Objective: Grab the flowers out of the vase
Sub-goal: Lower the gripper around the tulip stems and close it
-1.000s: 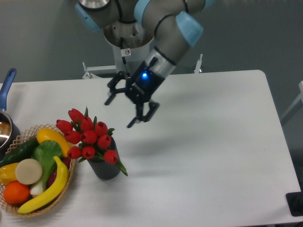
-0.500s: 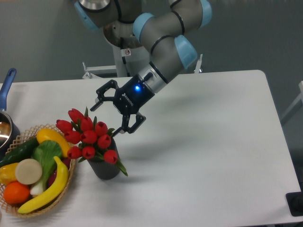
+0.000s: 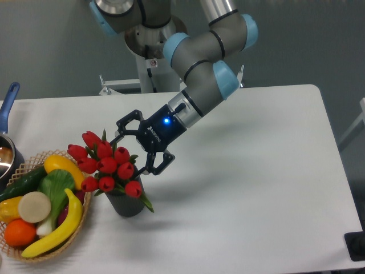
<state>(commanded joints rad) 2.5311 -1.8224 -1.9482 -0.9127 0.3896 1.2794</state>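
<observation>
Gripper (image 3: 132, 149) spread wide beside red tulips (image 3: 105, 164) in dark grey vase (image 3: 127, 203), lower left of frame, beside wicker basket (image 3: 31, 161).

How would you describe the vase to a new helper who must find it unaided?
Start at the wicker basket of fruit and vegetables on the white table's left edge. Just right of it stands the vase, short and dark grey, holding the flowers, red tulips; the open gripper is beside them.
</observation>
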